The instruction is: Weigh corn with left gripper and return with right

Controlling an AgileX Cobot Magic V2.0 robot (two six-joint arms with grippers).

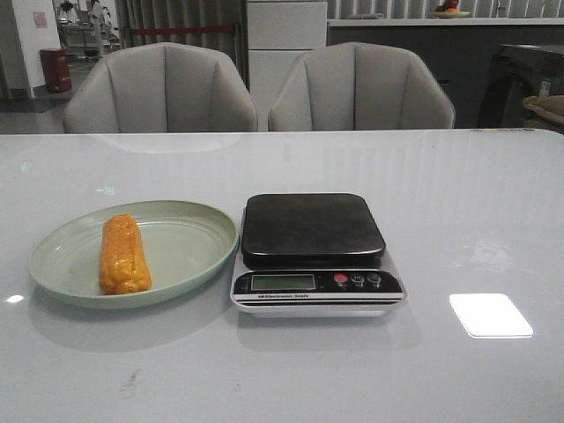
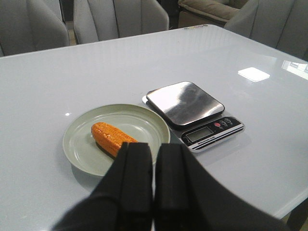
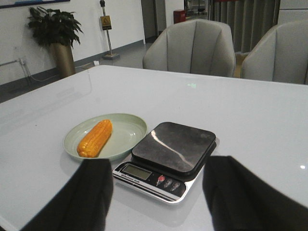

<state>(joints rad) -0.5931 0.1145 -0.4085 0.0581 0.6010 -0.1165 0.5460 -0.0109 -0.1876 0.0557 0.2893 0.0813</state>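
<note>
Finished: corn (image 1: 124,255) lay on green plate (image 1: 189,256), scale (image 1: 314,253) bare. Left gripper (image 2: 153,161) pressed closed, empty; right gripper (image 3: 156,185) spread wide. Needed nothing more.

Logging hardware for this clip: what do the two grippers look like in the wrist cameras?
Both are matte black with no markings or cables visible. The left gripper shows two thick, blocky fingers with rounded tops. The right gripper shows two broad, dark, wedge-like fingers, blurred by closeness.

A green plate (image 1: 189,251) sits on the white table (image 1: 458,203), just left of the scale (image 1: 314,254). Two grey chairs (image 1: 160,88) stand beyond the scale.
</note>
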